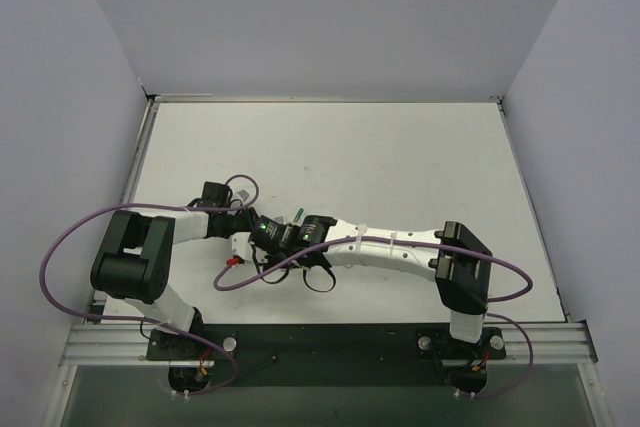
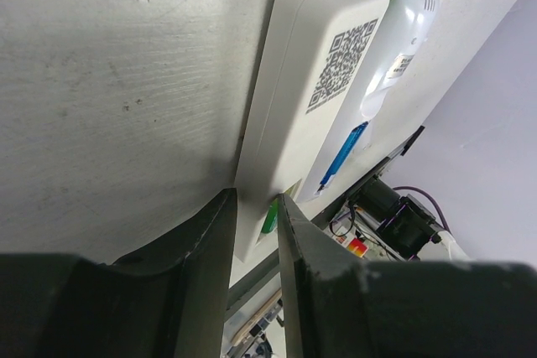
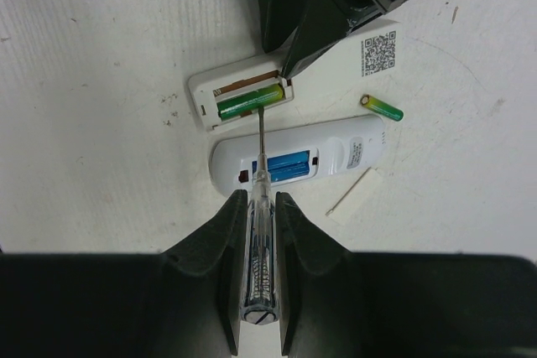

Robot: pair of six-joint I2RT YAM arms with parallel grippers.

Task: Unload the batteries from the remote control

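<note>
On the near left of the white table (image 1: 400,157), the flat white plastic remote (image 2: 310,98) is pinched by the left gripper (image 2: 256,199) so it cannot slide, while a green battery (image 3: 249,103) in its open slot is poked by the clear-handled screwdriver (image 3: 259,249) squeezed in the right gripper (image 3: 258,200).

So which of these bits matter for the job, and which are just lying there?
In use: flat remote, seated green battery, rounded remote, blue batteries, loose green battery, screwdriver.
Lying about: white strip.
</note>
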